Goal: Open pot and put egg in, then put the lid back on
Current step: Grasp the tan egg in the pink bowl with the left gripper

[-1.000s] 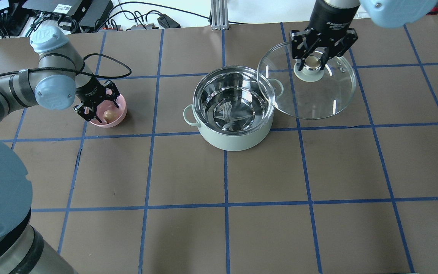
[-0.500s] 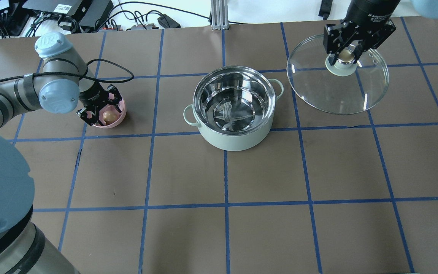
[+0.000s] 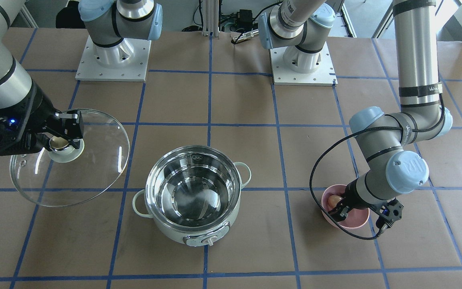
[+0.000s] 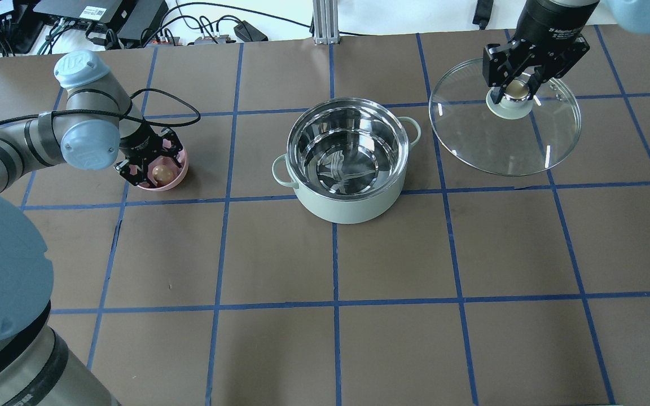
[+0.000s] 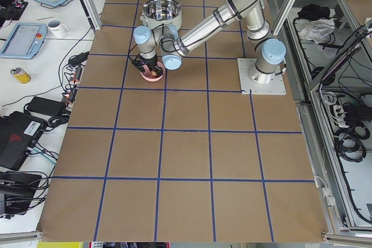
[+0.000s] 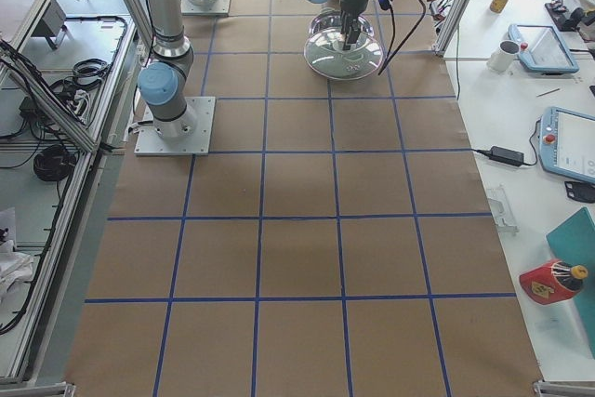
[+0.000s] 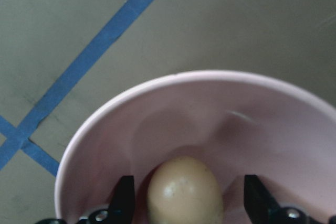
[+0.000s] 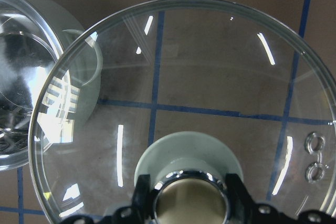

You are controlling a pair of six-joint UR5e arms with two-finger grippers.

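The mint-green pot (image 4: 353, 210) stands open at mid-table, its steel inside empty; it also shows in the front view (image 3: 175, 235). My right gripper (image 4: 514, 90) is shut on the tan knob of the glass lid (image 4: 505, 144) and holds it above the table, to the right of the pot and apart from it. The lid fills the right wrist view (image 8: 210, 77). The tan egg (image 4: 161, 173) lies in a pink bowl (image 4: 177, 179). My left gripper (image 4: 154, 169) is open, down in the bowl, one finger on each side of the egg (image 7: 184, 190), with gaps.
The pink bowl (image 3: 351, 221) sits on the table's left side, well apart from the pot. The arm bases (image 3: 112, 60) stand at the robot's edge. Cables and boxes (image 4: 105, 17) lie beyond the far edge.
My right gripper has carried the lid rightward, from above the pot's rim to clear of it. My left gripper has settled lower into the bowl around the egg.
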